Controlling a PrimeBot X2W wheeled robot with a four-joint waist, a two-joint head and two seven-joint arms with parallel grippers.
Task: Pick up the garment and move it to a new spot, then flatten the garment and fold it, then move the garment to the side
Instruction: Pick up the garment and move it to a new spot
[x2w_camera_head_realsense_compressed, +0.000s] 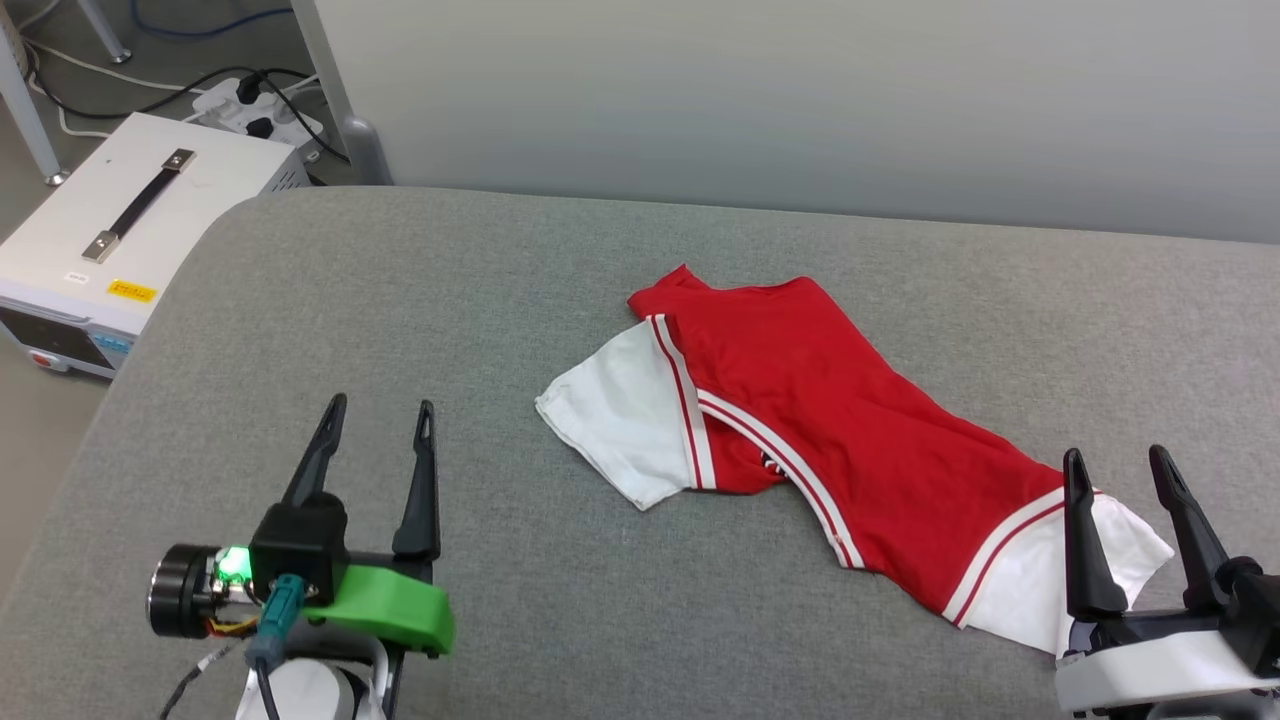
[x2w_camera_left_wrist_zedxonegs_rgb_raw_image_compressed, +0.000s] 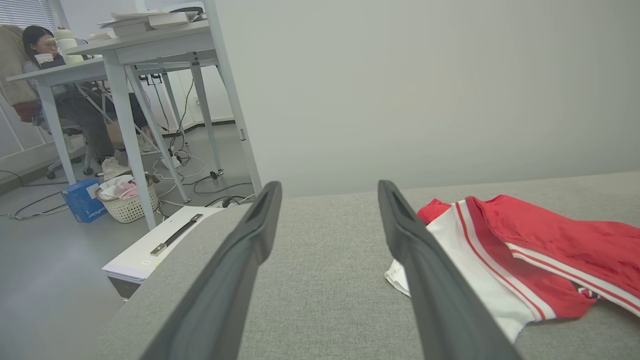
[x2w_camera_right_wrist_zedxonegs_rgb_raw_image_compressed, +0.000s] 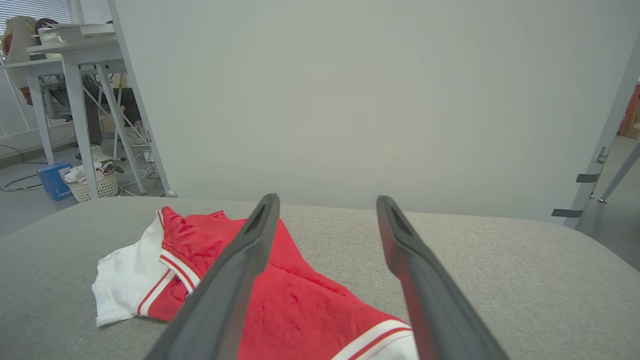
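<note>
The garment (x2w_camera_head_realsense_compressed: 840, 440), a red shirt with white sleeves and striped trim, lies crumpled in a diagonal strip across the grey table (x2w_camera_head_realsense_compressed: 520, 300). Its print is mostly hidden. My left gripper (x2w_camera_head_realsense_compressed: 380, 410) stands open over bare table, well left of the near white sleeve. My right gripper (x2w_camera_head_realsense_compressed: 1115, 458) is open at the lower right, its fingers above the shirt's far white sleeve. The left wrist view has the garment (x2w_camera_left_wrist_zedxonegs_rgb_raw_image_compressed: 540, 250) to the right of the open left gripper (x2w_camera_left_wrist_zedxonegs_rgb_raw_image_compressed: 327, 187). In the right wrist view the garment (x2w_camera_right_wrist_zedxonegs_rgb_raw_image_compressed: 310, 305) lies below the open right gripper (x2w_camera_right_wrist_zedxonegs_rgb_raw_image_compressed: 325, 200).
A white equipment box (x2w_camera_head_realsense_compressed: 120, 240) with a black handle sits on the floor beyond the table's left edge, by a power strip (x2w_camera_head_realsense_compressed: 260, 105) and cables. A pale partition (x2w_camera_head_realsense_compressed: 800, 100) runs behind the table. A person (x2w_camera_left_wrist_zedxonegs_rgb_raw_image_compressed: 45, 50) sits at a desk far off.
</note>
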